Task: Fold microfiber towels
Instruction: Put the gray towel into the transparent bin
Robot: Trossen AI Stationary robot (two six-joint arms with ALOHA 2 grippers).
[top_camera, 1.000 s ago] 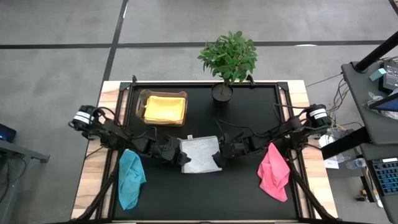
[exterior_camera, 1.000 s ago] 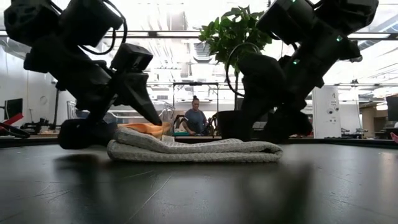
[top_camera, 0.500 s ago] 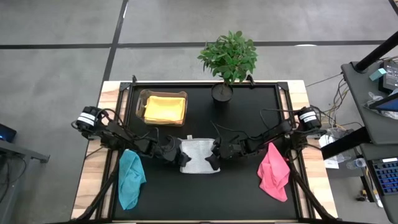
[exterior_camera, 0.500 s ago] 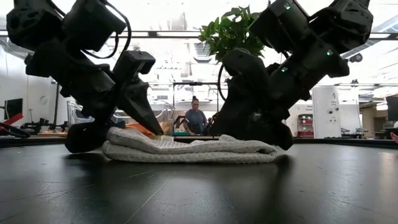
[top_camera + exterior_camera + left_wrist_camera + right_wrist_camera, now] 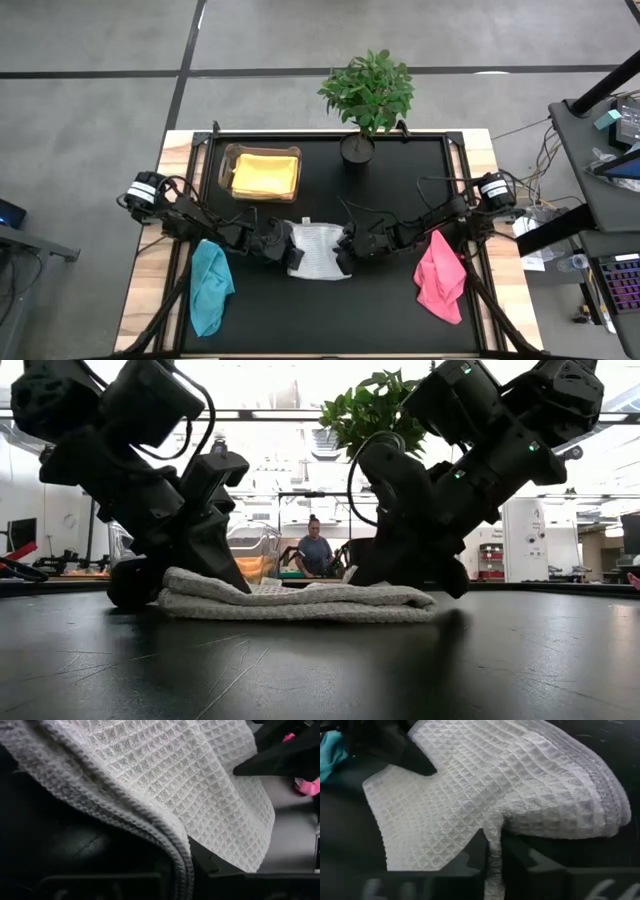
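Observation:
A white-grey waffle-weave microfiber towel (image 5: 318, 250) lies folded in layers on the black table's middle (image 5: 300, 598). My left gripper (image 5: 283, 247) is at its left edge and my right gripper (image 5: 346, 249) at its right edge; both are low over the table and shut on the cloth. A teal towel (image 5: 210, 287) lies crumpled at the near left and a pink one (image 5: 440, 277) at the near right. A yellow towel (image 5: 265, 175) rests folded inside a clear box at the far left. My left gripper pinches the towel's hemmed left edge (image 5: 181, 854) between its two fingers, coming in low from the table's left and slanting down. The cloth lies slack on the table. How many layers are held I cannot tell. My right gripper pinches a raised ridge of cloth at the towel's right edge (image 5: 492, 837) between its two fingers, slanting down from the table's right. The rest of the towel lies flat on the table. Whether it holds one layer or several I cannot tell.
A potted plant (image 5: 365, 95) stands at the far edge, right of the clear box (image 5: 225, 160). Bare black tabletop (image 5: 320, 320) stretches in front of the towel. A person (image 5: 315, 550) sits in the room beyond the table.
Both grippers have dropped onto the white-grey towel's side edges and shut on them. My right gripper has stayed near the towel's right edge, and the towel is about as wide as before.

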